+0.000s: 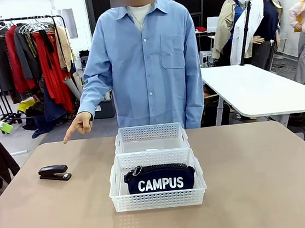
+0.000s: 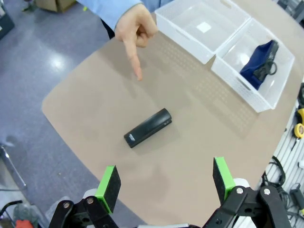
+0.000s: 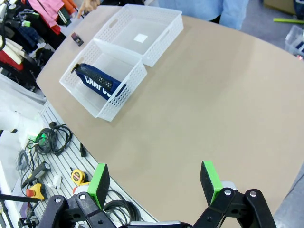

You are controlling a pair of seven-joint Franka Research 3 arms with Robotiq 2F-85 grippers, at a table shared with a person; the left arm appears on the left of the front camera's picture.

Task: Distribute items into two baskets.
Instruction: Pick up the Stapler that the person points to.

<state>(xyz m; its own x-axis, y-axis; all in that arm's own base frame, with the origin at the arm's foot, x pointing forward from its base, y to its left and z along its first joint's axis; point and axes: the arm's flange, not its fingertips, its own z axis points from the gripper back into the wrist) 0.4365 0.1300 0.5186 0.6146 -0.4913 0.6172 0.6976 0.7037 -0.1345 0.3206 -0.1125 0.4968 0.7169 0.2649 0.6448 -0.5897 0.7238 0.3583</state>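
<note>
Stapler (image 2: pixel 147 128) on open tabletop (image 2: pixel 199 142); person's pointing hand (image 2: pixel 134 28) near; baskets (image 2: pixel 237 81) well apart.

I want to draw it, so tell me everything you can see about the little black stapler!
The stapler is small, black and slightly shiny, long and slim. It is shut and lies flat on the tan table, to the robot's left of the nearer white basket, apart from it. Nothing touches it. A person's hand points toward it.

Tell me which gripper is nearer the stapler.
Left. The left gripper hangs open high up and well away from the stapler; the right gripper hangs open on the other side of the baskets.
</note>
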